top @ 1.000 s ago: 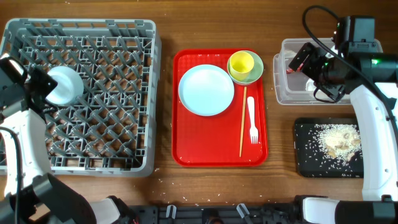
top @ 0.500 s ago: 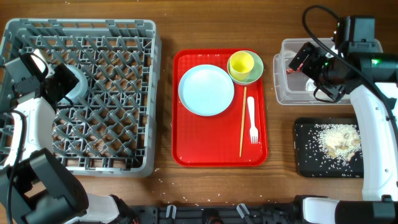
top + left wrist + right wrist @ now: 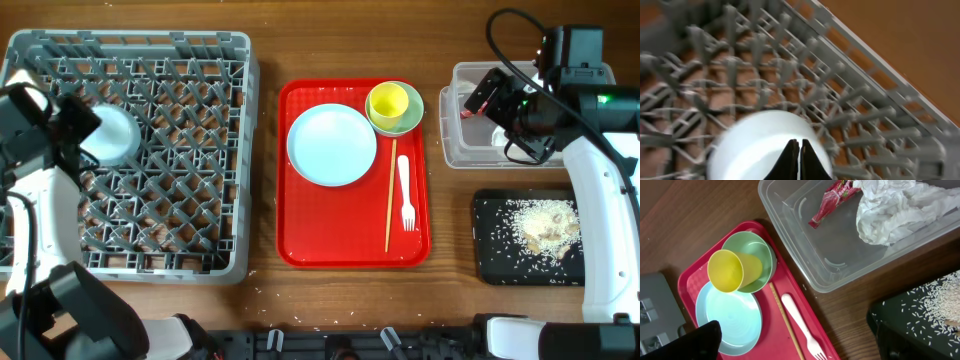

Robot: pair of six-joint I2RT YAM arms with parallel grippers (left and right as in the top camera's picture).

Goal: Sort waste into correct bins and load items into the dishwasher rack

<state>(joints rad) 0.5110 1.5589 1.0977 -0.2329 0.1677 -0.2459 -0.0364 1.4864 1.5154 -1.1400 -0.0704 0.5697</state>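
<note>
While the left gripper (image 3: 800, 157) hangs over the dishwasher rack (image 3: 850, 100), its jaws stand almost together, with only a thin white strip of the whitish bowl (image 3: 760, 145) showing between the fingertips. They hold nothing. The wrist view is blurred, so it cannot be told whether the bowl rests on the pegs. The overhead view places the bowl in the left part of the rack, toward the far side.

The right gripper (image 3: 487, 93) hangs above the clear tub (image 3: 805, 245); it is wide open. Inside the tub lie the red snack wrapper (image 3: 832, 202) and the crumpled napkin (image 3: 895, 210), touching. Just beside the tub, the black tray (image 3: 495, 255) carries the rice scraps (image 3: 540, 225).

Between rack and tub, the red serving tray (image 3: 300, 220) bears:
- the blue plate (image 3: 332, 145);
- the green bowl (image 3: 410, 115), with the yellow cup (image 3: 388, 100) in it;
- the chopsticks (image 3: 390, 200) and the fork (image 3: 405, 195), side by side.
</note>
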